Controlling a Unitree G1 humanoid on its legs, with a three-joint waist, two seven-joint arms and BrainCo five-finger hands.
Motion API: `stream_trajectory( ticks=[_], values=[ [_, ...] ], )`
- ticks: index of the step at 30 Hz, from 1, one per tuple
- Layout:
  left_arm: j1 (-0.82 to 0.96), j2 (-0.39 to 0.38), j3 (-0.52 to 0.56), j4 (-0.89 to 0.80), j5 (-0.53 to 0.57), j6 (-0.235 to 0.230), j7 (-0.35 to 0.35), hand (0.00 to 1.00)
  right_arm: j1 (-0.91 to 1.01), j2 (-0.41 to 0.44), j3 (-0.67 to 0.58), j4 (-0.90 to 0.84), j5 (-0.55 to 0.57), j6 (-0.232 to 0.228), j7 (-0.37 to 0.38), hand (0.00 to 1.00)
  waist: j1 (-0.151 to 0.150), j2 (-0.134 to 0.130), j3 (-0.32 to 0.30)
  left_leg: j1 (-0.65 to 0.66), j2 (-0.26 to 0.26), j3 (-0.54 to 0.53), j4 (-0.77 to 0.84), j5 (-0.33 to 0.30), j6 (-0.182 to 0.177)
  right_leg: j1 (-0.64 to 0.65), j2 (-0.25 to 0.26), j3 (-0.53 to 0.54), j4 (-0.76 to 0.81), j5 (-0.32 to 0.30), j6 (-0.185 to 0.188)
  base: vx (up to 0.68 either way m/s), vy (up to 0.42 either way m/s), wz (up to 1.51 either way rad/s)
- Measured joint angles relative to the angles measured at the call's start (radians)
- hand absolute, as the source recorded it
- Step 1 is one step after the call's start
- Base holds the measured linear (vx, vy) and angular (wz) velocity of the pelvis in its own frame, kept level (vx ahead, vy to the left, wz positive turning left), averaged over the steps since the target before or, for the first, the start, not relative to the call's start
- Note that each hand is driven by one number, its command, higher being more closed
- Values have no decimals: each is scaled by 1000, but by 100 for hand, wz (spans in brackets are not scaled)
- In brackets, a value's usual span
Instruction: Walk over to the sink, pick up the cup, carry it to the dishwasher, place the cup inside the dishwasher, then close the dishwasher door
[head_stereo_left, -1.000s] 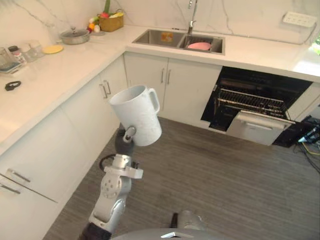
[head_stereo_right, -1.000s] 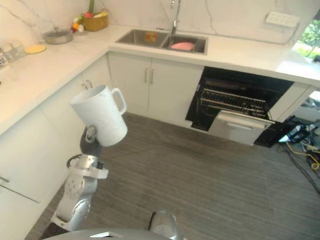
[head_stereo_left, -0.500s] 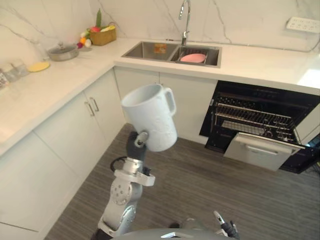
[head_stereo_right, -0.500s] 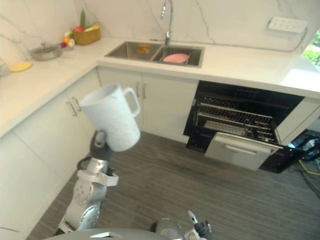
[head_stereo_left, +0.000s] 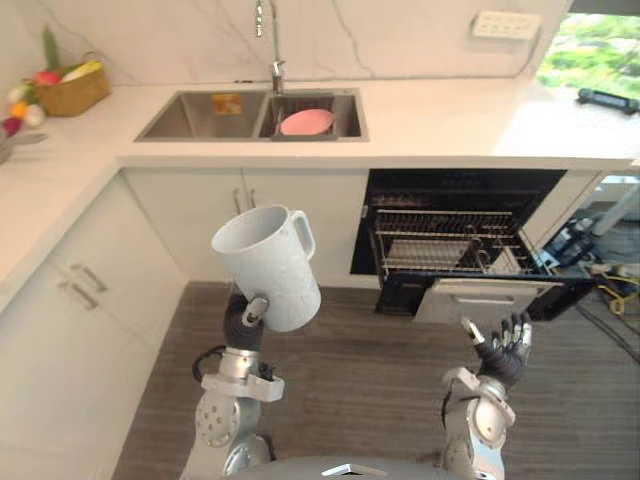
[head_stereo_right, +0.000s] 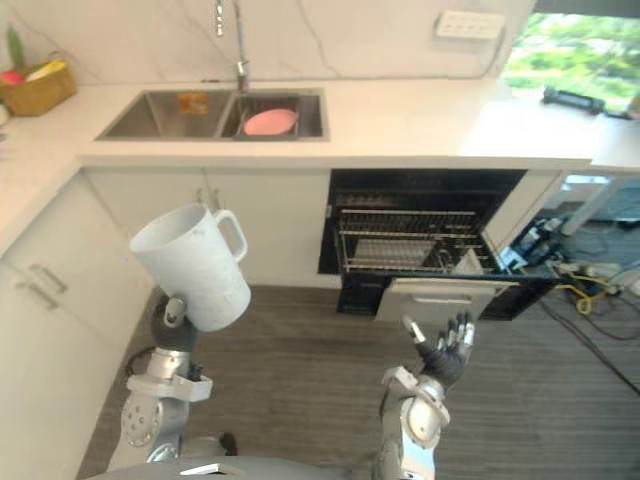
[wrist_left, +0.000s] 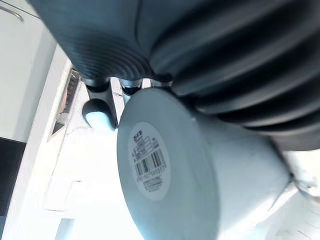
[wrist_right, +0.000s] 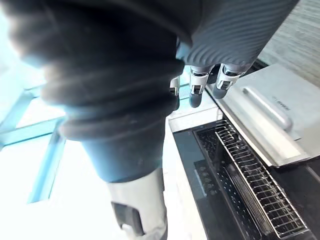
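Note:
A large white cup (head_stereo_left: 268, 265) with a handle is tilted in the air in front of the lower cabinets, its mouth toward the counter. My left hand (head_stereo_left: 241, 322) is shut on its lower part; the left wrist view shows the cup's base (wrist_left: 165, 175) with a barcode label. The dishwasher (head_stereo_left: 455, 235) stands open under the counter, its wire rack (head_stereo_left: 440, 240) showing and its grey door (head_stereo_left: 480, 298) hanging down. My right hand (head_stereo_left: 502, 352) is raised open with fingers spread, just short of that door. The steel sink (head_stereo_left: 205, 113) lies behind the cup.
A pink dish (head_stereo_left: 305, 122) lies in the sink's right basin under the tap (head_stereo_left: 272, 40). A basket of fruit (head_stereo_left: 70, 88) sits on the left counter. White cabinets (head_stereo_left: 70, 300) run along the left. Cables (head_stereo_left: 612, 280) lie on the floor right of the dishwasher.
The camera has swung right, so the dishwasher now sits nearer the middle, still right of it. My right hand has risen into view, open. The cup stays held in my left hand.

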Motion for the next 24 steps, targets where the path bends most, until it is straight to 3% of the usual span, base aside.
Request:
stream_trajectory(
  ticks=[2, 3, 4, 6, 7, 9, 11, 13, 14, 15, 16, 18, 20, 22, 24],
  values=[
    [-20, 2, 7, 11, -19, 1, -16, 100, 10, 27, -34, 1, 1, -2, -1, 0, -4, -18, -3, 20, -31, 0, 16, -45, 26, -12, -30, -2, 87, -11, 18, 222, 279, 14],
    [-32, 12, 9, 21, -33, 5, -28, 100, 18, 47, -63, 2, 3, -10, -3, 0, -7, -30, -2, 62, -60, 2, 0, -61, 46, -51, -59, -6, 232, -5, 33, 283, 330, 7],
    [-31, 26, 11, 20, -36, 7, -41, 100, 18, 58, -74, 1, 10, -17, -4, 0, -7, -35, 4, 122, -79, 15, -30, -82, 57, -123, -102, -16, 425, 43, 54, 186, 211, -10],
    [-23, 45, 3, 14, -29, 18, -50, 100, 18, 61, -57, -3, 9, -21, -2, 0, -9, -30, 7, 212, -86, 37, -101, -101, 73, -222, -133, -61, 648, 56, 39, 198, 209, -43],
    [-25, 48, -3, 3, -7, 28, -44, 100, 18, 66, -32, -42, 8, -21, 5, 0, -19, -22, -10, 258, -85, 55, -156, -97, 72, -285, -124, -95, 688, 44, 23, 243, 208, -48],
    [-37, 57, -12, -13, 30, 35, -20, 100, 16, 68, 18, -149, 7, -22, 22, 0, -37, -15, -24, 291, -81, 101, -212, -80, 68, -355, -100, -176, 599, 31, 21, 281, 122, -55],
    [-42, 69, -10, -14, 49, 60, 9, 100, 8, 67, 65, -205, -11, -11, 56, 0, -47, -13, -20, 335, -71, 141, -237, -81, 51, -374, -83, -313, 443, 25, -35, 348, 64, -69],
    [-41, 74, 10, -13, 66, 76, 34, 100, 6, 67, 102, -232, -12, 14, 104, 0, -49, -12, -19, 363, -56, 169, -212, -107, 9, -369, -31, -414, 267, 91, -137, 377, 32, -78],
    [-42, 83, 32, -15, 67, 75, 47, 100, 7, 65, 125, -243, -9, 24, 128, 0, -48, -30, -22, 385, -66, 175, -181, -127, -14, -338, 20, -426, 89, 216, -237, 433, 7, -109],
    [-45, 73, 42, 1, 67, 74, 55, 100, -5, 38, 140, -252, 3, 39, 151, 0, -38, 3, -19, 377, -39, 152, -123, -166, -18, -299, 66, -408, 22, 239, -249, 415, 13, -110],
    [-49, 76, 42, 0, 69, 73, 61, 100, -9, 32, 141, -263, 10, 43, 159, 0, -34, 15, -20, 368, -31, 147, -120, -178, -14, -294, 81, -390, -4, 244, -245, 316, 14, -95],
    [-89, 71, 33, 0, 113, 71, 78, 100, -53, 4, 139, -270, 14, 51, 169, 0, -36, 51, -4, 370, -11, 125, -178, -162, -6, -300, 127, -345, -28, 248, -233, 180, 8, -69],
    [-117, 74, 27, 3, 145, 71, 103, 100, -84, 8, 140, -272, 14, 61, 168, 0, -42, 50, -3, 374, -6, 128, -171, -157, -9, -290, 146, -327, -63, 239, -225, 124, 49, -35],
    [-137, 74, 1, 3, 161, 71, 139, 100, -105, 8, 147, -275, 14, 73, 169, 0, -41, 42, -3, 306, 8, 130, -5, -152, -11, -253, 153, -324, -126, 252, -214, 105, 25, -6],
    [-139, 61, -12, 4, 178, 71, 159, 100, -113, 1, 161, -305, 19, 99, 170, 0, -30, 51, 10, 169, 65, 164, 324, -49, 8, -182, 164, -302, -207, 262, -210, 133, 23, -10]
  ],
)
